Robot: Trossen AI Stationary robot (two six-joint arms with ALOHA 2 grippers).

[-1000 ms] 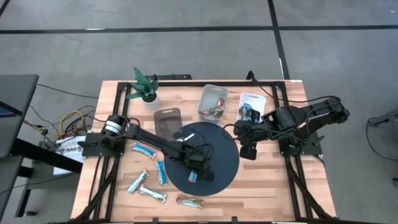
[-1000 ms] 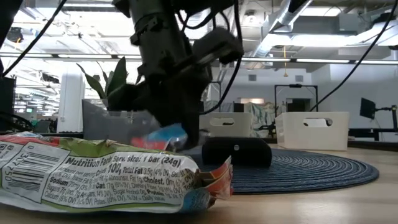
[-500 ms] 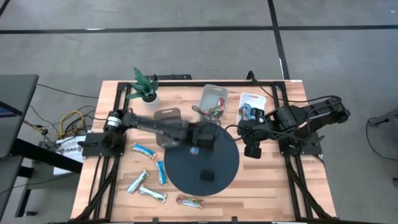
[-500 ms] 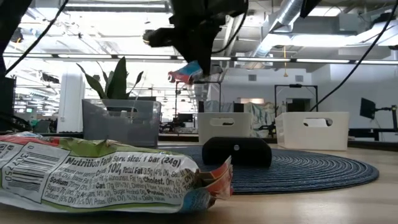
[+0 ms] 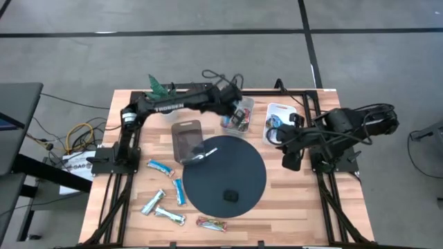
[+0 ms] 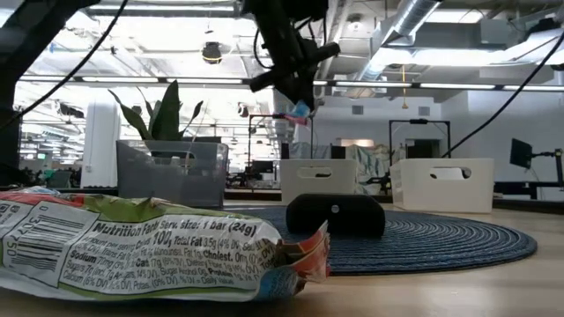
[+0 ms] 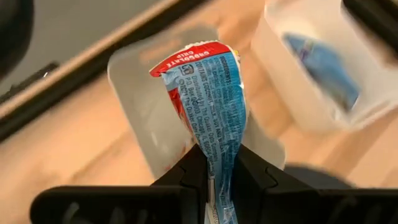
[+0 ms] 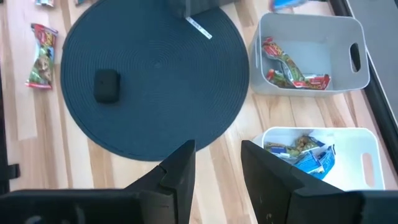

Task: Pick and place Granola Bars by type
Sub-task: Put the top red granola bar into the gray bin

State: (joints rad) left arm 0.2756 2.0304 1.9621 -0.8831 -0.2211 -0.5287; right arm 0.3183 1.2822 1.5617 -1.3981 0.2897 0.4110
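Observation:
My left gripper is shut on a blue granola bar with a red end. It holds the bar high over the grey bin at the table's far side; in the low view the bar shows under the fingers. That bin holds red-and-green bars. The white bin beside it holds blue bars. Several more bars lie flat on the wood at the near left, and one multicoloured bar lies at the near edge. My right gripper hangs open above the table's right side. My left gripper pinches one end of the bar's wrapper between its two fingers. The fingers slant downward, and the bar runs on past the fingertips along their line, red end farthest out. The bar is lifted clear, above the grey bin.
A dark round mat fills the table's middle, with a small black block on it and a white stick at its far-left rim. A clear dark bin and a potted plant stand at the far left.
My left gripper has risen from the mat with the blue bar and swung toward the table's far edge and right, turning as it went. The bar is now clear above the grey bin. My right gripper has drawn back a little toward the table's right edge.

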